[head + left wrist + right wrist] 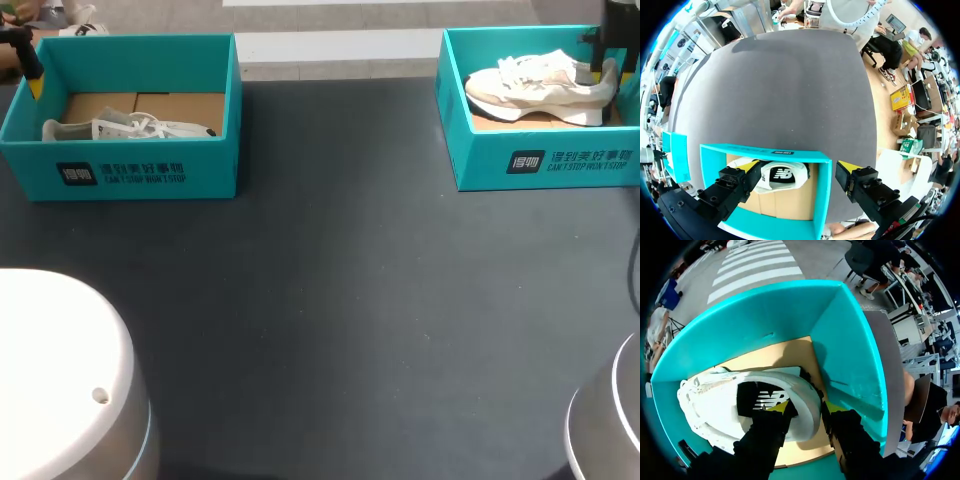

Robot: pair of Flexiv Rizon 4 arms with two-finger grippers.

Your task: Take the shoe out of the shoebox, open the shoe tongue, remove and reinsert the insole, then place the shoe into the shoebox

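A white and beige shoe (535,88) stands on its sole in the right teal shoebox (545,165). My right gripper (603,68) is down at its heel. In the right wrist view the gripper (802,407) straddles the heel wall of the shoe (720,400), one finger inside the collar and one outside, both pressing on it. A second white shoe (130,128) lies in the left teal shoebox (150,170). My left gripper (800,167) hangs open above that box's far left rim, with the shoe (782,176) below and nothing between the fingers.
The dark table top (330,280) stretches between the two boxes. My arms' pale bases stand at the near left (60,370) and near right (610,420) corners.
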